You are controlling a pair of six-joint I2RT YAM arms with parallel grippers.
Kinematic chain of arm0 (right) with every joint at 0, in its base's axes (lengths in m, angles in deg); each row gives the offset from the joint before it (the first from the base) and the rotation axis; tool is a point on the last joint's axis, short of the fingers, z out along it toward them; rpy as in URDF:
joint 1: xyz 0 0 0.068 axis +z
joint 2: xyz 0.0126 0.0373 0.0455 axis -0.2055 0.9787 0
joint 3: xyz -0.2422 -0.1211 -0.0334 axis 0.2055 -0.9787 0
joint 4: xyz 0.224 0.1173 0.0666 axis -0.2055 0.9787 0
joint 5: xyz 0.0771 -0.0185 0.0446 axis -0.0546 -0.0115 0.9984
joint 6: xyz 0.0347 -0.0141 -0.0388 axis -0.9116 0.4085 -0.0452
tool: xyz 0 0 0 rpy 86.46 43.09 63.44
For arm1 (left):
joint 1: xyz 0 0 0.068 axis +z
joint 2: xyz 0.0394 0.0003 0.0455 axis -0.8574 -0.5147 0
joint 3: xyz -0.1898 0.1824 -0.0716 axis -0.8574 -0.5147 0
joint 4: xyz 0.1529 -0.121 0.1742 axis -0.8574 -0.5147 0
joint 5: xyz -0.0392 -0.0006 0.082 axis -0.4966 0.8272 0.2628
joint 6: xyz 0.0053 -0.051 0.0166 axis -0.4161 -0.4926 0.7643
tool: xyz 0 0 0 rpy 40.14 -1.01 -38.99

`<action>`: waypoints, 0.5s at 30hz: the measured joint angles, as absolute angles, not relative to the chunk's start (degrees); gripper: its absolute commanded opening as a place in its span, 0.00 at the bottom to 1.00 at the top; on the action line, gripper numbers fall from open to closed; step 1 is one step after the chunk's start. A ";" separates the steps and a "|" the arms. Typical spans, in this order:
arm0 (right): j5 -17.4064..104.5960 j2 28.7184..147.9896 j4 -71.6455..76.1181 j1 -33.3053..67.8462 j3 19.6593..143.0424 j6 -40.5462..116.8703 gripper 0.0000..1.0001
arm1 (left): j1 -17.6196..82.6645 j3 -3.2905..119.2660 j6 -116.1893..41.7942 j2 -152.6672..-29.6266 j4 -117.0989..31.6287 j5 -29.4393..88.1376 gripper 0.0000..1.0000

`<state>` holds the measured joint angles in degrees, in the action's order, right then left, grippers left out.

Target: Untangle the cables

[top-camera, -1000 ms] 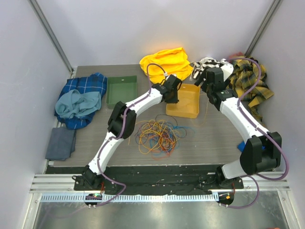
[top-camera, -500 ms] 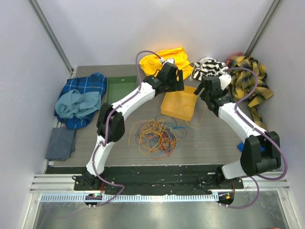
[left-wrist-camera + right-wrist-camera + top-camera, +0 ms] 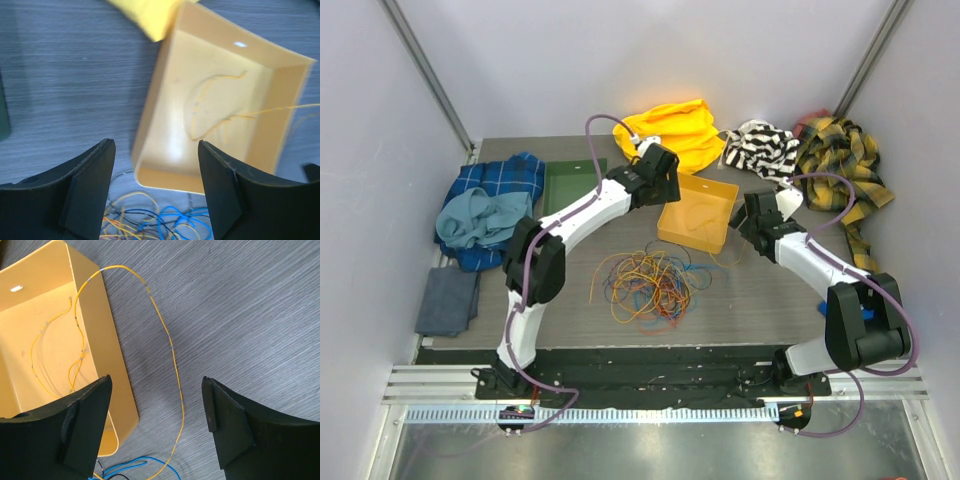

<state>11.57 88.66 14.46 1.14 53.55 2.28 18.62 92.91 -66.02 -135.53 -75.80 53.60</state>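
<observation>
Two hands, both empty. Left hand (image 3: 155,167): fingers well apart, nothing between, hanging over the left lower wall of the bin (image 3: 692,245). Right hand (image 3: 156,392): fingers also well apart, over bare counter (image 3: 770,300) just right of the bin. Cables: main pile (image 3: 648,285) at centre frame of the top view, below the bin and apart from it, a roughly round snarl of orange, yellow and blue loops with no clear long axis. One yellow strand (image 3: 172,355) is separate: coiled in the bin, over its right wall, then arcing onto the counter. In the right wrist view it runs top to bottom and passes between the right fingers, lying flat, not held. Judgement: the pile lies toward the arm bases from both hands, about equally far. The right hand is nearer the loose tail, which lies roughly square to its finger gap. Risk: dragging the tail could shift the light bin.
</observation>
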 measured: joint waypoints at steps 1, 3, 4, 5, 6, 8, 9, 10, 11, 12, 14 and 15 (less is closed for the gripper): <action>11.42 88.66 14.44 1.14 53.53 2.21 0.75 | 19.08 92.95 -66.17 -136.23 -76.45 53.75 0.66; 11.11 88.66 14.15 1.14 53.49 2.04 0.73 | 20.08 92.99 -66.74 -137.89 -77.66 53.86 0.62; 10.94 88.64 14.09 1.14 53.42 1.91 0.70 | 20.56 92.99 -67.16 -138.81 -78.33 53.90 0.58; 10.46 88.50 14.04 1.14 53.27 1.67 0.69 | 20.98 92.99 -67.42 -139.72 -78.86 53.90 0.56; 10.13 88.29 14.04 1.14 53.07 1.60 0.69 | 21.29 92.97 -67.68 -140.60 -79.36 53.90 0.53; 9.52 87.52 14.22 1.14 52.46 1.45 0.69 | 21.90 92.97 -68.58 -142.22 -80.10 53.64 0.50; 9.28 87.13 14.48 1.14 52.30 1.43 0.69 | 22.14 92.97 -68.91 -142.92 -80.39 53.21 0.48; 9.02 86.71 14.74 1.14 52.30 1.45 0.69 | 22.25 92.97 -69.23 -143.42 -80.54 52.81 0.47; 8.86 86.47 14.88 1.14 52.30 1.43 0.69 | 22.29 92.97 -69.95 -144.03 -80.67 52.09 0.47; 8.62 86.21 14.98 1.14 52.28 1.32 0.69 | 22.27 92.93 -70.50 -144.53 -80.70 51.24 0.45; 8.49 86.03 14.96 1.14 51.96 1.12 0.69 | 21.99 92.75 -71.46 -145.19 -80.67 49.99 0.44; 8.45 86.03 15.01 1.14 51.56 0.97 0.69 | 21.85 92.56 -71.90 -145.36 -80.65 49.29 0.43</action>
<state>8.45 86.03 15.01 1.14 51.56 0.97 21.85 92.56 -71.90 -145.36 -80.65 49.29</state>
